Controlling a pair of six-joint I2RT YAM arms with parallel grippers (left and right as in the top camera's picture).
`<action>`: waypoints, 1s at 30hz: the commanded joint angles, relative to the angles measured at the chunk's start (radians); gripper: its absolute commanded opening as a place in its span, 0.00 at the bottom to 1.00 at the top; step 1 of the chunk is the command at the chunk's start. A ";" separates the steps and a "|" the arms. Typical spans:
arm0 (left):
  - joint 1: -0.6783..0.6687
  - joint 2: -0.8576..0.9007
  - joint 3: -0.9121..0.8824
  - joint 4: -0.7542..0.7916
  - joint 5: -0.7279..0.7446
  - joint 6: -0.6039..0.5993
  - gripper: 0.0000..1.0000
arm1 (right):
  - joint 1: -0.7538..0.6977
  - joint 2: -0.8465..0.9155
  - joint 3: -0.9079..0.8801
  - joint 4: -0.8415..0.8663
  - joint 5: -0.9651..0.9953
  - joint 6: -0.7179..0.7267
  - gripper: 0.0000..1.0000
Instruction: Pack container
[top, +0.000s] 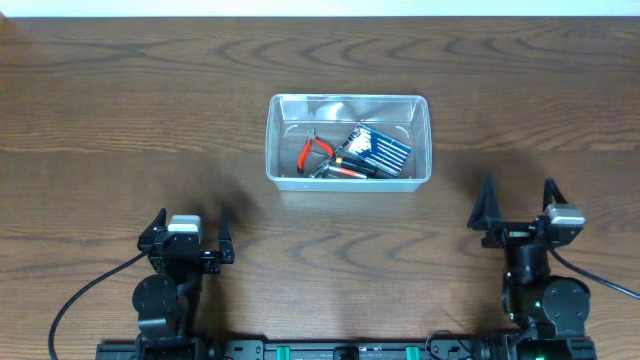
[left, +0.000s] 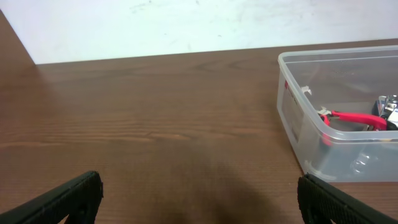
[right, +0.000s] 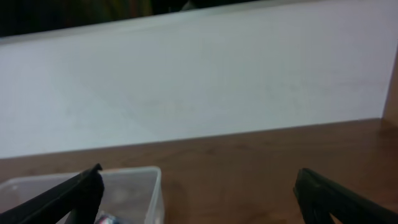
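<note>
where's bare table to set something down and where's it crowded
Bare table: left of the container out to the edge, right of it likewise, and the strip between its near wall and the open left tool and right tool. Crowded: inside the container, red-handled pliers and a dark pack fill the near half.

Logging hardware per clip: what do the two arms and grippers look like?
The left arm and right arm are black with rounded joint housings, a pale grey camera block at each wrist and a black cable trailing off. The left gripper and right gripper have black, pointed fingers.
</note>
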 joint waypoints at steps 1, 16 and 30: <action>0.004 -0.006 -0.026 -0.007 -0.008 -0.002 0.98 | 0.012 -0.029 -0.043 0.006 -0.016 0.011 0.99; 0.004 -0.006 -0.026 -0.007 -0.008 -0.002 0.98 | 0.014 -0.174 -0.172 -0.021 -0.034 0.010 0.99; 0.004 -0.006 -0.026 -0.007 -0.008 -0.002 0.98 | 0.014 -0.182 -0.173 -0.163 -0.056 -0.154 0.99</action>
